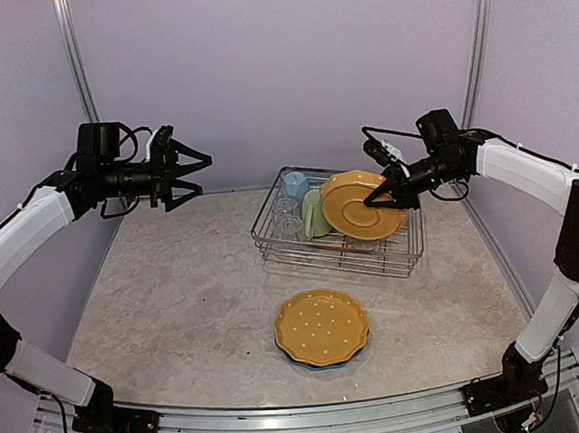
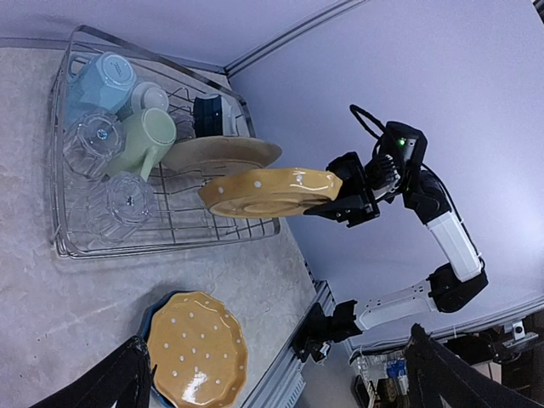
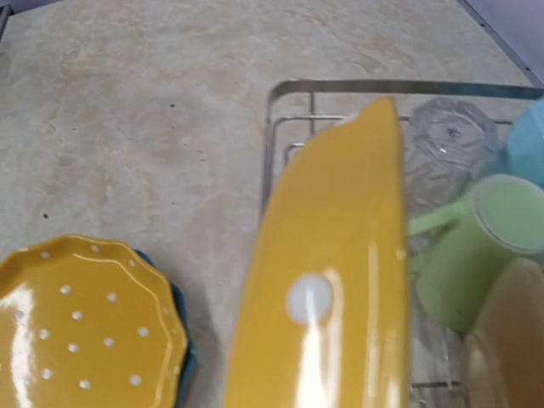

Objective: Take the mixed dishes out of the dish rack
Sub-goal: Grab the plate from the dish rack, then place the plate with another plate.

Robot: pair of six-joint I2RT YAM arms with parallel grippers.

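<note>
- Nearest the arms' bases, a dotted yellow-orange plate lies face up on a blue plate, the pair stacked on the marbled table.
- Beyond the stack stands the dish rack, a silver wire basket set toward the right of the table's far half.
- Over the rack's right part, the right gripper pinches the rim of a second dotted yellow-orange plate, its fingers clamped on the edge. The plate is tilted on edge; whether its lower rim touches the wires cannot be told.
- Just behind the held plate, a cream plate leans in the rack, with a dark bowl beyond it.
- At the rack's left end sit a pale green mug, clear glasses and a light blue mug, close together.
- High over the table's far left, well apart from the rack, the left gripper hangs with its fingers spread wide, holding nothing.
</note>
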